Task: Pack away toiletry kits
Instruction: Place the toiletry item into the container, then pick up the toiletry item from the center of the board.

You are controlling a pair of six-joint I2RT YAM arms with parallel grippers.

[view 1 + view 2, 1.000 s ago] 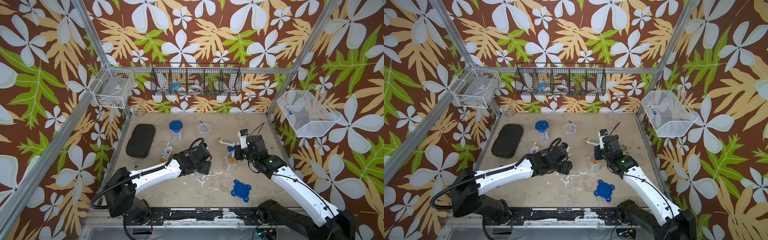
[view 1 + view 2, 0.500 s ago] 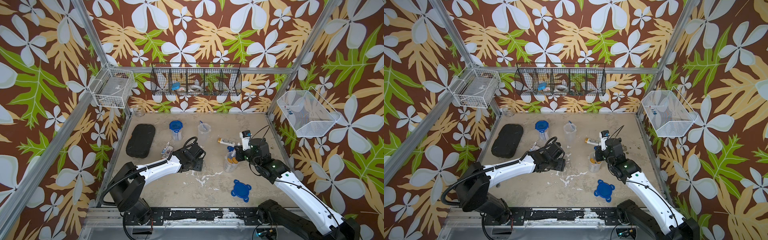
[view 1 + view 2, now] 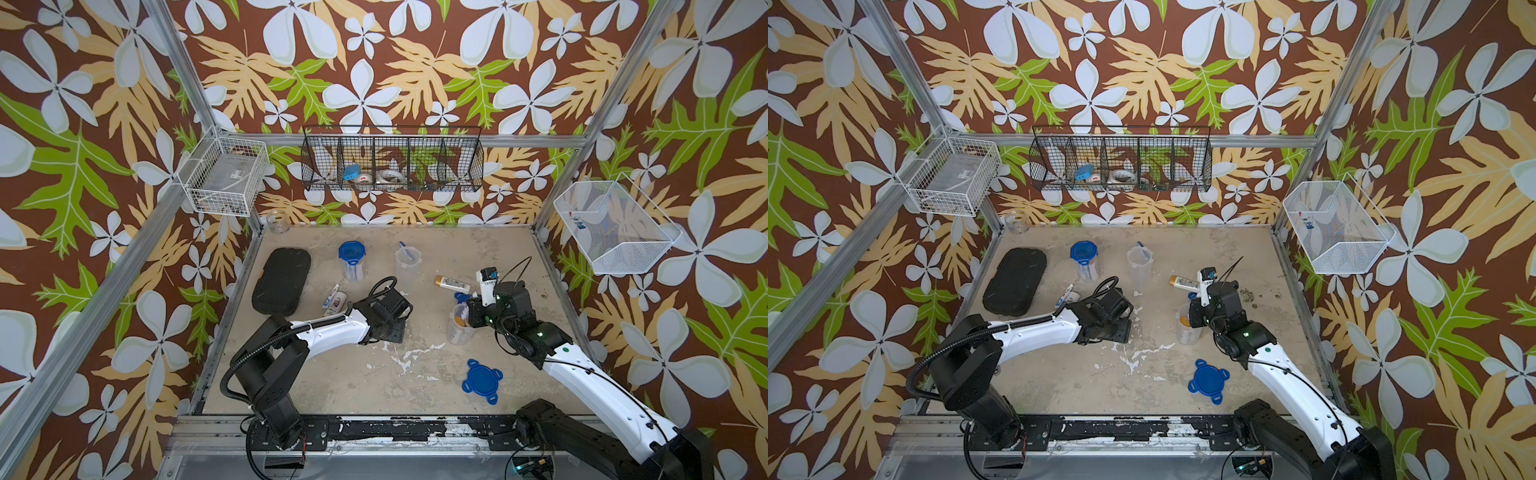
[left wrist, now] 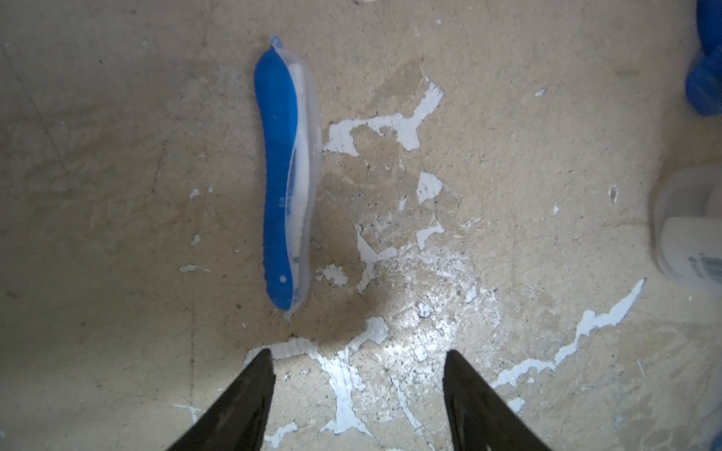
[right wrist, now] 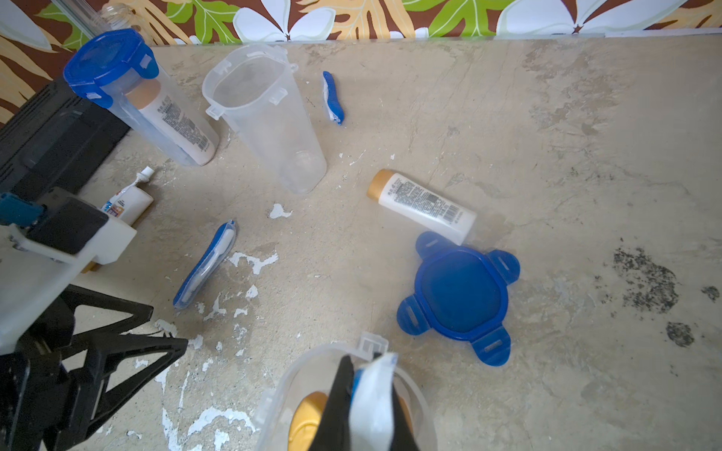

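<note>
Black left jaws farther left

Left arm [image 3: 328, 330] lies low, forearm nearly level, wrist tipped so the left hand [image 4: 357, 353] looks straight down at the worktop [image 4: 508, 156]. Its two black fingers [image 4: 250, 398] stand well apart, nothing between them. Right arm [image 3: 582, 365] stretches forward, wrist bent down, and the right hand [image 5: 367, 373] is pinched tight (a toothbrush packet [image 5: 373, 394] sandwiched between its fingers), tips pointing down.
</note>
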